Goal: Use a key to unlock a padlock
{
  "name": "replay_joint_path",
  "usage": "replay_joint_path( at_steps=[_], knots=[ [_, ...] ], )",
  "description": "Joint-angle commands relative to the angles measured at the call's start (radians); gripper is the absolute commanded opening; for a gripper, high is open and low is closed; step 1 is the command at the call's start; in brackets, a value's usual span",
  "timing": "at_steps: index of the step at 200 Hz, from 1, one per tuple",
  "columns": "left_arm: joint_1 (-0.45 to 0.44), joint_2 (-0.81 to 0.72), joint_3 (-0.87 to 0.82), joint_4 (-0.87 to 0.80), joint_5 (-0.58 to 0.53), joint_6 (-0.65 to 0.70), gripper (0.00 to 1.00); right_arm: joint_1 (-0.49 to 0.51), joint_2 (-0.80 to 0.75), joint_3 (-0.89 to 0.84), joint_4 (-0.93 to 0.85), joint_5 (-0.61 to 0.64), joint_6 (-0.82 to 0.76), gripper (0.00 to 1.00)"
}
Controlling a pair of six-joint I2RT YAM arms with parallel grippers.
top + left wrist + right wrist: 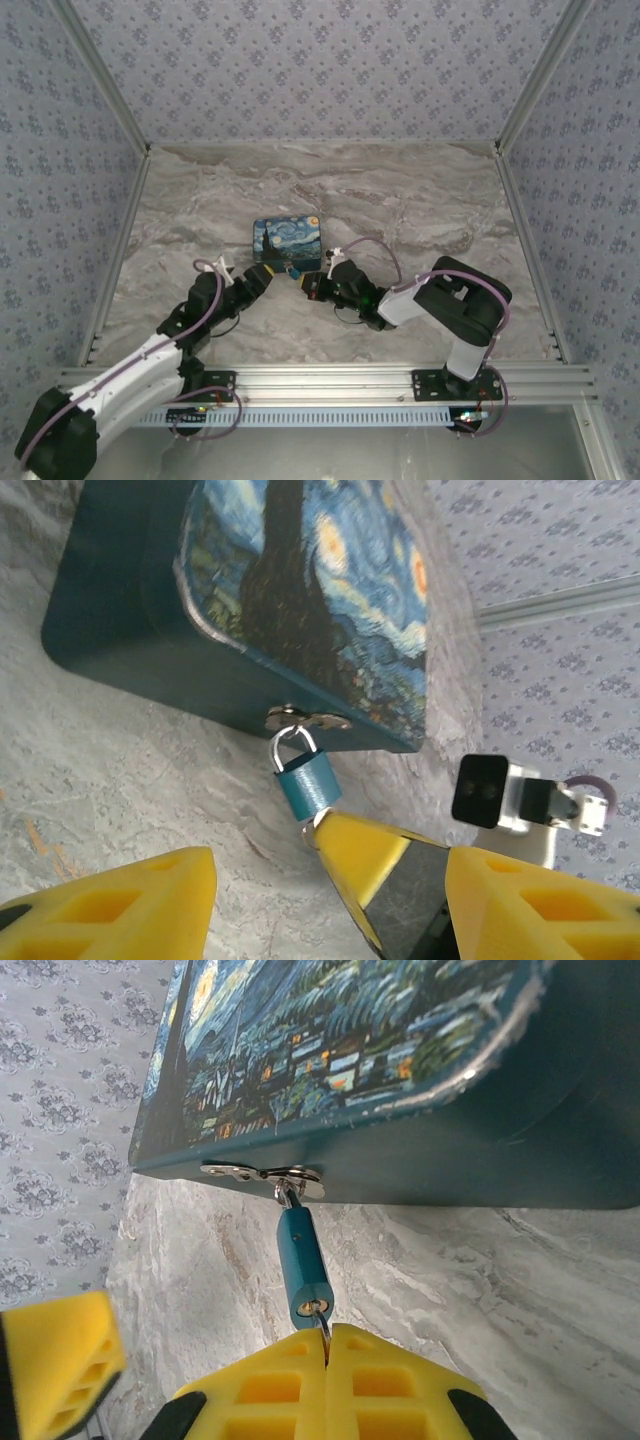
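A tiny teal padlock (308, 785) hangs by its silvery shackle from the hasp on the front wall of the starry-night tin box (287, 240). A thin key (320, 1322) sits in the keyhole at the padlock's (300, 1260) bottom end. My right gripper (325, 1355) is shut on that key, its yellow fingertips pressed together right under the lock. My left gripper (320, 910) is open, its yellow fingers (110, 905) spread on either side of the right gripper's tip. The padlock lies just beyond them, untouched. From above, both grippers (262, 278) (308, 283) meet at the padlock (295, 270).
The box (300, 590) rests on a grey marble tabletop (400, 200) walled by patterned panels. The right wrist's black camera block (485, 790) stands close to my left fingers. One left finger (60, 1360) shows at the lower left of the right wrist view.
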Motion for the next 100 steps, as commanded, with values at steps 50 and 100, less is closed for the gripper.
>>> replay_joint_path(
  at_steps=[50, 100],
  knots=[
    [0.022, 0.234, 0.028, 0.261, 0.074, -0.036, 0.59, 0.008, 0.020, 0.032, -0.017, 0.008, 0.052, 0.00],
    [0.025, 0.380, 0.055, 0.388, 0.086, -0.028, 0.55, 0.012, 0.028, 0.039, -0.017, 0.000, 0.063, 0.00]
  ],
)
